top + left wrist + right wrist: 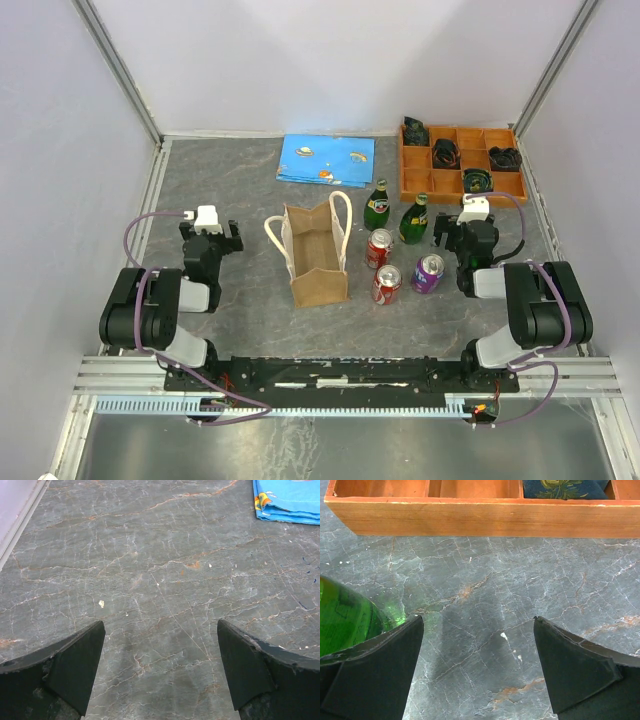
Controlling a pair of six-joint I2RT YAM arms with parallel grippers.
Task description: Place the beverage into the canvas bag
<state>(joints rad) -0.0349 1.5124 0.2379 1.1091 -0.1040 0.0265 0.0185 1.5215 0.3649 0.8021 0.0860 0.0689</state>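
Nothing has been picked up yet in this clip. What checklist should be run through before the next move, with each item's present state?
1. The canvas bag stands upright with its mouth open: ok.
2. The right gripper is open and empty: ok.
3. The left gripper is open, empty and apart from the bag: ok.
4. The green bottles, red cans and purple can all stand upright: ok.
5. The right gripper is clear of the nearest bottle: cannot tell. The bottle meets the finger's edge in the wrist view.
6. The bag's inside is free: cannot tell.
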